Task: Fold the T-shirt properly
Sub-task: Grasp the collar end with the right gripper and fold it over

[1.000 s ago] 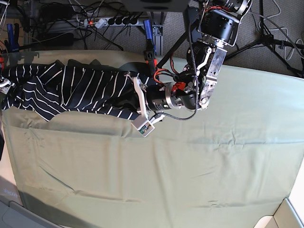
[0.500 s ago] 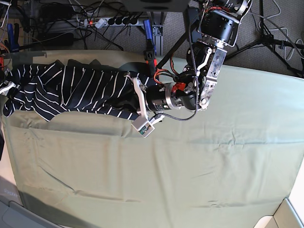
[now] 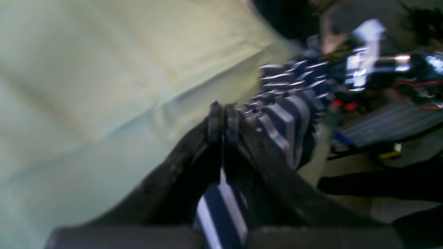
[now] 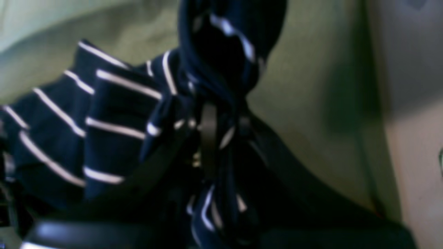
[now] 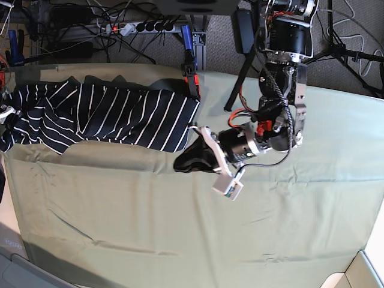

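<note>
The dark navy T-shirt (image 5: 114, 114) with thin white stripes lies stretched along the far left of the pale green cloth (image 5: 180, 228). My left gripper (image 5: 187, 161) is at the shirt's right lower corner. In the left wrist view it (image 3: 222, 117) is shut on nothing, with striped fabric (image 3: 287, 117) beneath the fingers and beyond them. My right gripper (image 5: 5, 112) is at the shirt's left end, by the table's left edge. In the right wrist view it (image 4: 221, 121) is shut on a gathered bunch of the shirt (image 4: 114, 121).
The table's left edge and floor lie just past the right gripper (image 4: 415, 145). Behind the table are a power strip (image 5: 144, 26), cables, a blue clamp (image 5: 187, 36) and tripod legs (image 5: 348, 54). The cloth has low wrinkles near the front.
My left arm has swung to the right and nearer, off the shirt's top. The shirt's right part now lies uncovered. The right gripper has barely moved.
</note>
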Controlling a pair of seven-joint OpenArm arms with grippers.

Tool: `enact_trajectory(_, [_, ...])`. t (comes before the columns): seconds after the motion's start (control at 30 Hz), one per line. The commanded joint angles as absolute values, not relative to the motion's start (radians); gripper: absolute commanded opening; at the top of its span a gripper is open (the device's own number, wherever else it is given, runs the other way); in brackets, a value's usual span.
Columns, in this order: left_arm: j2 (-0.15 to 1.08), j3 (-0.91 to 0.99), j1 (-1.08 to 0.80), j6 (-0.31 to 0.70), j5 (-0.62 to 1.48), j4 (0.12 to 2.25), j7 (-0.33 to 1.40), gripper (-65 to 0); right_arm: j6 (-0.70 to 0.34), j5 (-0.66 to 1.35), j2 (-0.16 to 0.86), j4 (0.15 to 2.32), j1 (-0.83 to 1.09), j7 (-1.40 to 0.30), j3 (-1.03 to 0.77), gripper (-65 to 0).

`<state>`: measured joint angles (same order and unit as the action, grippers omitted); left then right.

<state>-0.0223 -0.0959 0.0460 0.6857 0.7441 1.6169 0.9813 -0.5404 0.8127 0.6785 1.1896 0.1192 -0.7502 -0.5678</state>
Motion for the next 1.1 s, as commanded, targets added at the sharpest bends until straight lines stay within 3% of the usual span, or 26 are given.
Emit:
enact_trajectory(0.0, [-0.028, -0.077, 0.059, 0.696, 0.758, 1.623, 0.974, -64.1, -0.547, 0.852, 0.712, 1.232, 0.108, -0.735, -0.595, -65.0])
enact_trajectory(0.23, [0.06, -0.044, -0.018, 0.696, 0.758, 1.604, 0.961, -64.1, -0.547, 0.917, 0.695, 1.465, 0.109, -0.805, -0.612, -65.0])
enact_trajectory(0.5, [0.1, -0.044, -0.128, 0.696, 0.733, 1.604, 0.939, -64.1, -0.547, 0.917, 0.551, 1.747, 0.109, -0.82, -0.582, -65.0])
enact_trajectory(0.83, [0.1, -0.044, -0.15, 0.696, 0.714, 1.604, 0.915, -64.1, -0.547, 0.846, 0.38, 1.924, 0.141, -0.816, -0.335, -65.0])
enact_trajectory(1.07, [0.1, -0.044, -0.15, 0.696, 0.714, 1.604, 0.909, -64.1, -0.547, 0.787, 0.313, 1.957, 0.196, -0.807, -0.183, -65.0])
